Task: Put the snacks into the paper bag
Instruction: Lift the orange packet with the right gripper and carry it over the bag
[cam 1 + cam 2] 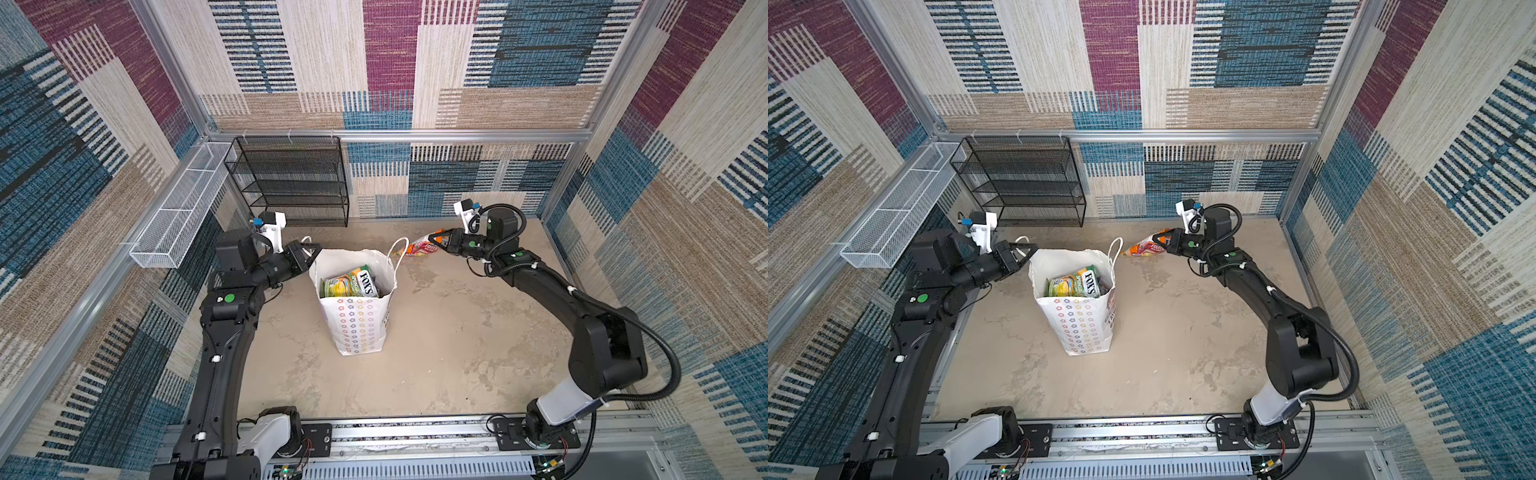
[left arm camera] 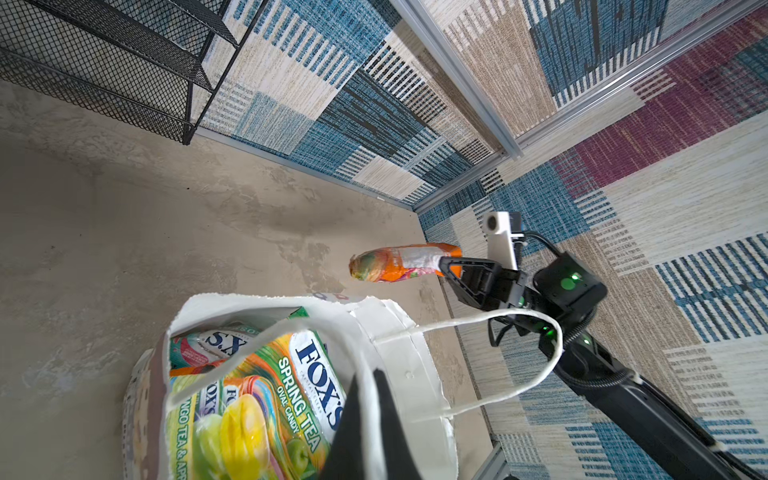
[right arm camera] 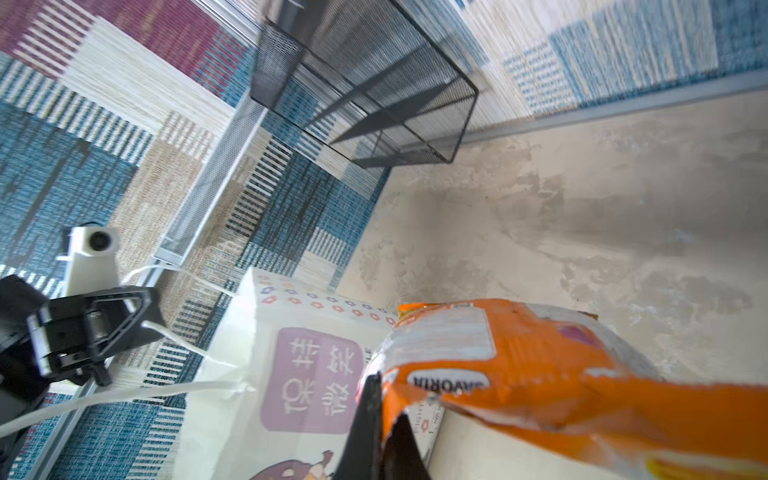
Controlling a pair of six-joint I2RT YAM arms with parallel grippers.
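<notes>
The paper bag (image 1: pixel 357 328) stands upright mid-table, white with rows of coloured star outlines, mouth open. Glossy green-and-yellow FOX'S packets (image 1: pixel 353 282) lie inside. The left gripper (image 1: pixel 311 250), fully closed, pinches the cord handle (image 3: pixel 189 345) at the left rim. Beyond the right rim, the right gripper (image 1: pixel 435 240), jaws closed, clamps one end of an orange packet (image 1: pixel 422 249), which is outside the bag and off the table.

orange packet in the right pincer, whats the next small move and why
Probably carry the right pincer leftward and nearer until the orange packet hangs over the open mouth of the paper bag, before any release. The packet is clamped but sits outside the rim, by the bag's far right corner; the left pincer pinches the opposite rim, holding the mouth open.
</notes>
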